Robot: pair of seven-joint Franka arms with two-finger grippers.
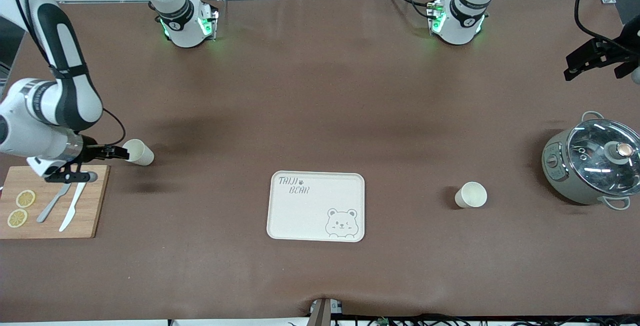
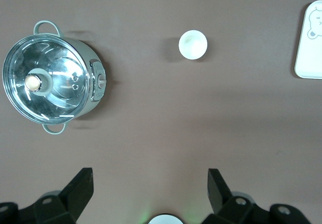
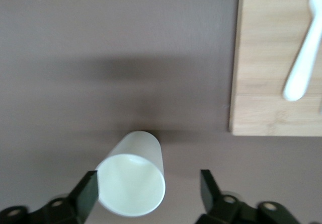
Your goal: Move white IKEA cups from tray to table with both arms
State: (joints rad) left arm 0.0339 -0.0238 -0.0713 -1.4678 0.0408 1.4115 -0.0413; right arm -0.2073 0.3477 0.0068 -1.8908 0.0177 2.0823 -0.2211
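Even overhead light, soft shadows on the table (image 1: pixel 320 91). Glare on pot lid (image 1: pixel 602 146). Right wrist view blurred; cup (image 3: pixel 132 178) soft-edged.

Brown table (image 1: pixel 320 91). Two cream-white cups (image 1: pixel 138 152) (image 1: pixel 470 195). The cream tray (image 1: pixel 316 206) bears a grey bear drawing and lettering. Grey-green pot (image 1: pixel 590 163). Tan wooden board (image 1: pixel 55 203), with what look like yellow lemon slices (image 1: pixel 21 208).

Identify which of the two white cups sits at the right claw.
The cup beside the cutting board, between the right claw's open fingers; the other cup stands alone near the pot.
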